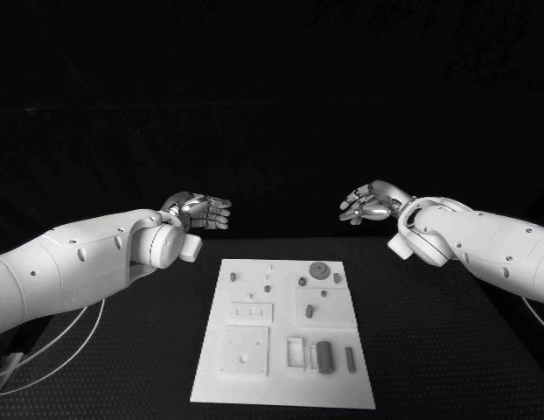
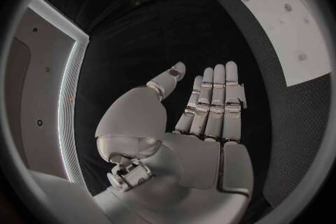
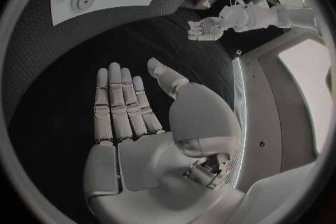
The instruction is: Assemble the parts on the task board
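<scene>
— How far along is it, from where you stand?

— Hardly begun, I'd say. The task board lies on the black table, nearer the robot than either hand and between them. The grey parts sit scattered over it: a thick cylinder and a thin rod lying towards the near edge, a round disc and small pegs at the end closest to the hands.

— And the hands?

— Both hang beyond the board's far end, well apart. The left hand is empty, fingers straight and side by side, thumb apart. The right hand matches, palm bare. Everything seems left to do.
</scene>
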Robot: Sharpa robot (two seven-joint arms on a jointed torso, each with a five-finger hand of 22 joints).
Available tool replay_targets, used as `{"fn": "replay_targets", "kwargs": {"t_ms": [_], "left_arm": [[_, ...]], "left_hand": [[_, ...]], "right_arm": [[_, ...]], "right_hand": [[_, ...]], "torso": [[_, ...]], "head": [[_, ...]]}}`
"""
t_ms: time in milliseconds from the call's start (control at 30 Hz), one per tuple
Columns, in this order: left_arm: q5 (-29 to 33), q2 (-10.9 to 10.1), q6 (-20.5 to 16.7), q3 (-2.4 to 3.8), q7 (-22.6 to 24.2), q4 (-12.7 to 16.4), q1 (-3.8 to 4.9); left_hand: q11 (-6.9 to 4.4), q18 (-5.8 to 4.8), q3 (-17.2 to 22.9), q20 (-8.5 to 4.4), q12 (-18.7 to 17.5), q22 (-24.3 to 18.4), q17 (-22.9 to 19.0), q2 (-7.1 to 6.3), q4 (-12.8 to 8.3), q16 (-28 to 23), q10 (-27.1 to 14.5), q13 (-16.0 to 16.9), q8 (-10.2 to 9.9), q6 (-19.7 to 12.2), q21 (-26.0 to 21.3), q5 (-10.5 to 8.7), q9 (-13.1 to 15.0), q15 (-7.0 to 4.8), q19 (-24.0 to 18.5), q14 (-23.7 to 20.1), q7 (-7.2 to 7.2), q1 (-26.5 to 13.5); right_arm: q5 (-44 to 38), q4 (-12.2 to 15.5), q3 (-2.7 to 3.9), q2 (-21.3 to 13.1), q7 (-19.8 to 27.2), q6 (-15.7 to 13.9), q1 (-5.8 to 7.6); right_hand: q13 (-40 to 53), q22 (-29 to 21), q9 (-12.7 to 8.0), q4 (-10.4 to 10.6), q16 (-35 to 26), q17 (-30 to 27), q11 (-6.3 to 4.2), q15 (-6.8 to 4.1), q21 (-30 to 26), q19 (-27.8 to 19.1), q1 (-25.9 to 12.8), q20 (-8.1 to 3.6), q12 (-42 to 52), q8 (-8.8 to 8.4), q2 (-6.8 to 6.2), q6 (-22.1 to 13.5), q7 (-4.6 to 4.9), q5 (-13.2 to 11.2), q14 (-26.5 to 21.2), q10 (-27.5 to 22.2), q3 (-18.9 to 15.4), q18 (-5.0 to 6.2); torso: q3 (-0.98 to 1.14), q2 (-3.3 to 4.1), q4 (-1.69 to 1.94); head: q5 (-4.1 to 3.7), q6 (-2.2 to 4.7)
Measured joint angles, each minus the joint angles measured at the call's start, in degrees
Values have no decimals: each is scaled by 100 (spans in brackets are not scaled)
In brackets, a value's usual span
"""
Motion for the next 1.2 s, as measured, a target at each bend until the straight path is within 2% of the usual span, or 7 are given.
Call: {"fn": "replay_targets", "kwargs": {"t_ms": [200,433,533,567,867,1000,1200], "left_arm": [[-89,-334,94,1,34,620,1],[-218,-746,152,2,84,1283,26],[-336,-922,181,10,117,1591,66],[-344,-931,182,11,119,1610,67],[-485,-1028,220,8,167,1993,70],[-509,-1008,229,6,178,1997,70],[-528,-996,244,5,191,1994,69]], "left_hand": [[-22,-2,0,0,15,10,38,-22,0,0,22,22,0,24,0,0,-16,1,0,17,-7,22],[-48,-2,0,0,37,21,74,-44,0,-49,104,56,0,121,0,0,-46,11,0,26,24,44],[-122,-1,0,-12,87,37,121,-44,0,-57,245,101,0,191,-1,0,-74,-17,11,56,12,44],[-123,-1,0,-17,87,37,123,-44,0,-68,246,101,0,195,-1,0,-74,-17,16,56,8,44],[-124,-1,-17,-20,87,42,137,-46,16,-93,247,101,-1,221,-1,0,-89,-17,20,56,22,43],[-124,-1,-16,-20,87,42,139,-69,16,-93,247,100,-1,221,-1,0,-96,-17,20,56,22,20],[-124,-2,-17,-20,87,47,146,-68,16,-115,247,100,-1,221,-1,0,-103,-18,20,56,22,20]], "right_arm": [[-994,164,0,-17,-13,6,-10],[-2008,323,1,38,-86,25,-77],[-2602,340,1,132,-188,25,-104],[-2648,340,1,139,-197,25,-107],[-3756,208,-34,328,-441,28,-261],[-4057,174,-94,389,-500,43,-334],[-4351,104,-131,469,-564,65,-357]], "right_hand": [[14,3,62,5,132,357,-7,-201,130,451,60,-177,-92,-41,-60,77,1,0,369,88,-42,-1],[23,4,88,5,213,571,-38,-278,241,689,60,-277,-163,-91,-60,179,-42,0,588,181,-42,-43],[22,5,93,5,255,649,-58,-300,293,789,27,-310,-185,-123,-93,205,-57,0,673,201,-42,-51],[22,6,93,5,258,658,-69,-304,307,797,22,-313,-186,-128,-99,214,-51,0,677,212,-42,-51],[4,6,86,5,290,792,-79,-320,389,919,13,-358,-291,-180,-182,270,-80,0,794,222,-41,-90],[-1,9,60,5,425,931,-119,-375,530,1087,13,-444,-291,-205,-182,386,-104,0,952,324,-41,-129],[-9,9,54,6,436,972,-119,-383,535,1095,13,-452,-313,-204,-182,387,-105,0,960,324,-41,-87]], "torso": [[48,62,92],[101,151,221],[138,216,294],[141,221,299],[221,372,482],[250,433,543],[294,526,614]], "head": [[-101,-4],[-213,-41],[-288,-54],[-294,-55],[-438,-82],[-493,-87],[-569,-74]]}}
